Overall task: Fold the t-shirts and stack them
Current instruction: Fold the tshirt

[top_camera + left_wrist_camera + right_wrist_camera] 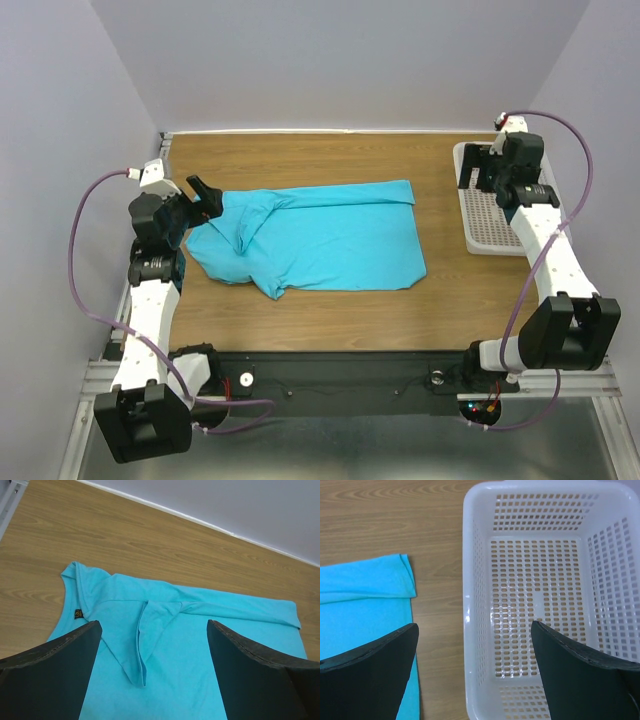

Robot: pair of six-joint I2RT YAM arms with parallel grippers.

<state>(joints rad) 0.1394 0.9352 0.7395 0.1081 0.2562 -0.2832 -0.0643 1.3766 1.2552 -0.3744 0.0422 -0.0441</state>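
**Turquoise t-shirt lay half-folded on the table, both grippers wide apart and holding nothing**

The t-shirt lay spread on the wooden table, a little left of the middle, with its collar end toward the left and its hem toward the right. Its far edge was turned over toward the near side in a long band running almost the whole length of the shirt. Close to the collar a pointed flap of cloth (a sleeve or a loose fold, hard to say which) lay on top of the body. A small dark label showed inside the neck.

The left gripper hung at the collar end of the shirt, its jaws fully apart with nothing between them. Its tips were well clear of the cloth.

On the far right of the table stood a white mesh basket, apart from the shirt's hem, with bare wood between them. The right gripper hung over the basket, jaws spread wide and gripping nothing.
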